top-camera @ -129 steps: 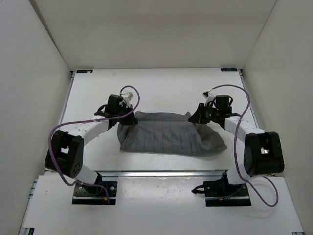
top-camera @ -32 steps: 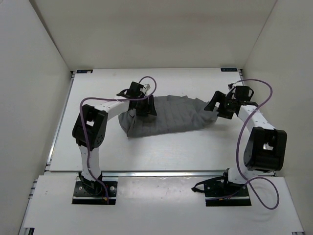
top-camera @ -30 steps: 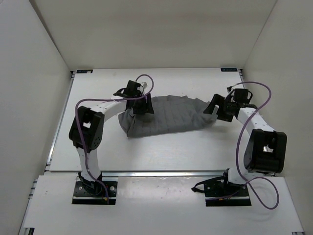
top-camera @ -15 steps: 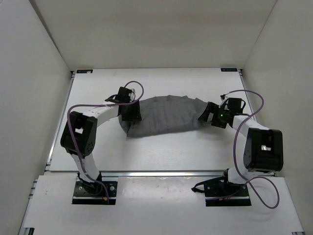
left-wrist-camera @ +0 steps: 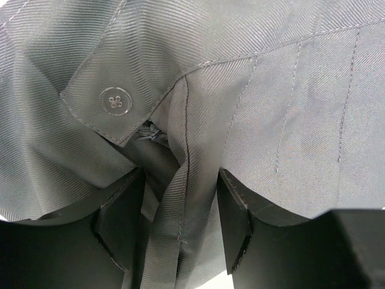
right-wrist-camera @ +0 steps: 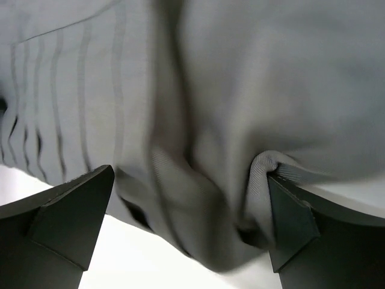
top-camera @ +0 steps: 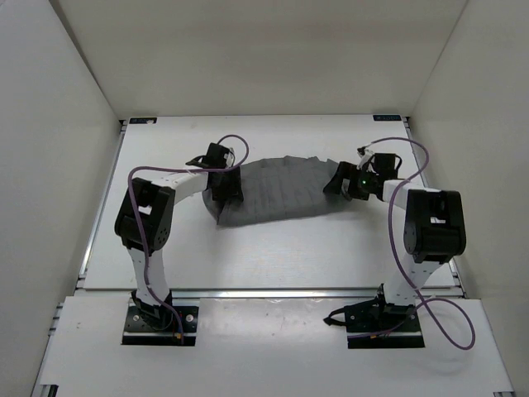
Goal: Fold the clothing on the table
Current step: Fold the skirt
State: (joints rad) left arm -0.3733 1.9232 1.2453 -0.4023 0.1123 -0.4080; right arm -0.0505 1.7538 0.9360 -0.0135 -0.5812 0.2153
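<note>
- Top external view: we see the clothing [top-camera: 277,188], a grey pleated piece, lying in a shallow arch across the far middle of the table [top-camera: 273,248]. Its left end sits nearer the arm bases than its middle does.
- The left gripper [top-camera: 225,192] is down on the garment's left end and the right gripper [top-camera: 337,184] on its right end. Both wrists cover the cloth edges beneath them, so we see those ends only in part from above.
- Left wrist view: the left fingers [left-wrist-camera: 120,223] stand apart astride a raised fold with a stitched seam. A dark gap shows beside one of them, so we read these jaws as released, not pinching.
- A grey button [left-wrist-camera: 115,100] sits on a flap of the cloth just beyond those fingers, and lines of pleat stitching run off to the right of it.
- Right wrist view: the jaws gape wide, with the right fingers [right-wrist-camera: 60,223] at the two lower corners. Bunched cloth lies between them and nothing is clamped.
- Cloth fills nearly all of both wrist views and hides the tabletop, apart from white patches at the bottom.
- Around the work, purple cables [top-camera: 234,137] loop over each arm and white walls [top-camera: 50,124] close in three sides.
- A silver rail [top-camera: 273,292] runs along the near edge of the table, and black base plates [top-camera: 161,325] hold the arms just in front of it.
</note>
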